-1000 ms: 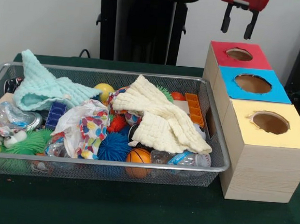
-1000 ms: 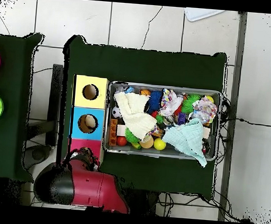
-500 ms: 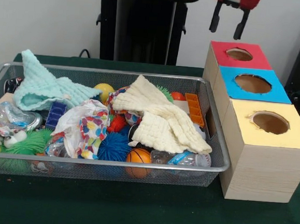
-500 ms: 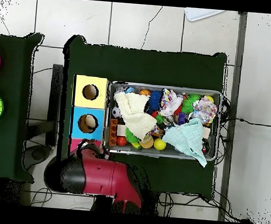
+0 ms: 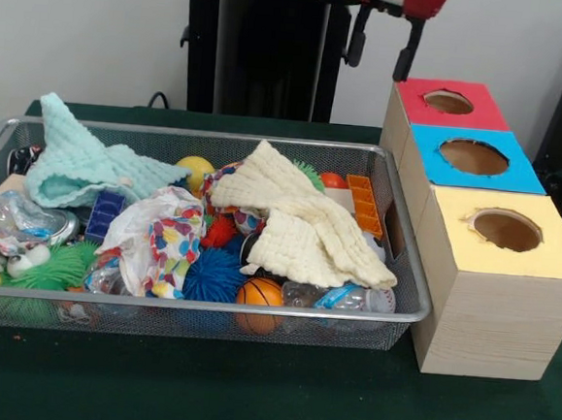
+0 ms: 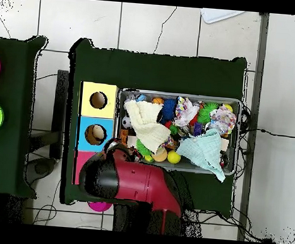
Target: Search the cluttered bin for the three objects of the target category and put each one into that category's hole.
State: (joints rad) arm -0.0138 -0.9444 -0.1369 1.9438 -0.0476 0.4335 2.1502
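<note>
On the green tabletop sat a long wire bin, full of jumbled toys. At its left end a mint cloth lay in a heap, with a green spiky ball below it at the front. Next came a crumpled spotty cloth and a blue spiky ball. A small yellow ball sat near the back wall. A little basketball lay against the front wall. A cream cloth covered much of the right half, and an orange block toy lay beside the right wall.

High up, over the bin's back right corner, hung the red gripper. Its two black fingers pointed down, spread apart, with nothing between them.

To the right of the bin stood a row of three wooden boxes, each with a round hole on top: a red box at the back, a blue box in the middle, and a yellow box at the front. In the overhead view something pale showed inside the blue box's hole.
</note>
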